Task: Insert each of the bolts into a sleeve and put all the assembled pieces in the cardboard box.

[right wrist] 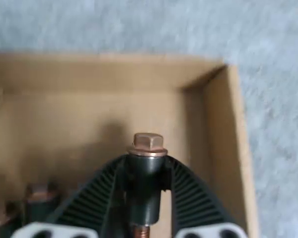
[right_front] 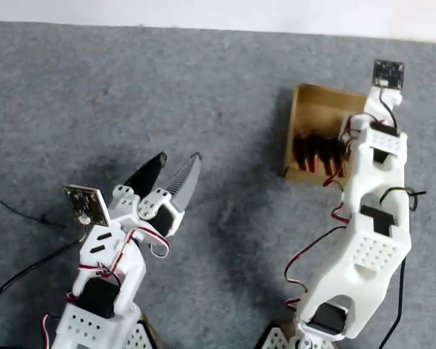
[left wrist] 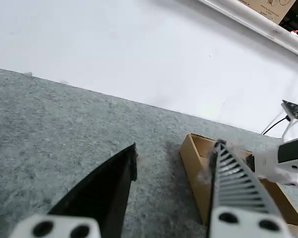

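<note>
Hanging above the cardboard box [right wrist: 89, 74], the right gripper [right wrist: 146, 164] has its fingers [right wrist: 196, 198] clamped on the black sleeve [right wrist: 144, 196] of an assembled piece, one finger on each side. The copper bolt [right wrist: 148, 143] sits in that sleeve, its hexagonal head standing just clear of the fingertips and its threaded end showing at the sleeve's other end. The piece is held over the box's floor. More assembled pieces [right_front: 316, 154] lie inside the box, bunched together toward the wall nearer the arms' bases. The left gripper [right_front: 179, 158] hangs over the grey counter [right_front: 225, 87] well apart from the box, outside its wall, its fingers [left wrist: 107, 193] spread wide with nothing between them.
</note>
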### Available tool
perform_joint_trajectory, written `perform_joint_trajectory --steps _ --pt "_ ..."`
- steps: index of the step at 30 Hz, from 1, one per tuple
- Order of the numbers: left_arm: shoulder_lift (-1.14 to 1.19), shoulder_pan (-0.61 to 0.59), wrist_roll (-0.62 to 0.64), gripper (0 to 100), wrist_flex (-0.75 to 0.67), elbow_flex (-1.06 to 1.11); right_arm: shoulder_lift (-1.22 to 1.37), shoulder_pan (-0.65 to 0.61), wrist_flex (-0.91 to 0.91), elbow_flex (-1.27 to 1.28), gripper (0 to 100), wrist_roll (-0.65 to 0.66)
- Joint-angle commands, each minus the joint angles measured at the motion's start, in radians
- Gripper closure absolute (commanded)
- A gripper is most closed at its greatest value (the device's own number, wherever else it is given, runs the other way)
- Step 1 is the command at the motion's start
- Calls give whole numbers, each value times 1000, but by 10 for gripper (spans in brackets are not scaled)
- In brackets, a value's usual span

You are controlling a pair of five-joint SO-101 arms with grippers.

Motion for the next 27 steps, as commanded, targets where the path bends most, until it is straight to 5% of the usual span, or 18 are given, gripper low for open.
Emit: perform_joint_trajectory --steps 1,10,18,27 --pt "-5 -10 -9 767 -21 21 -31 7 48 -68 851 8" --pt "-1 -10 -9 767 -21 21 -48 7 168 -96 811 -3" --pt "2 -10 -31 768 -21 21 -268 -81 341 -120 811 -244" --pt "2 -10 -63 769 -18 21 -616 -280 346 263 811 -302"
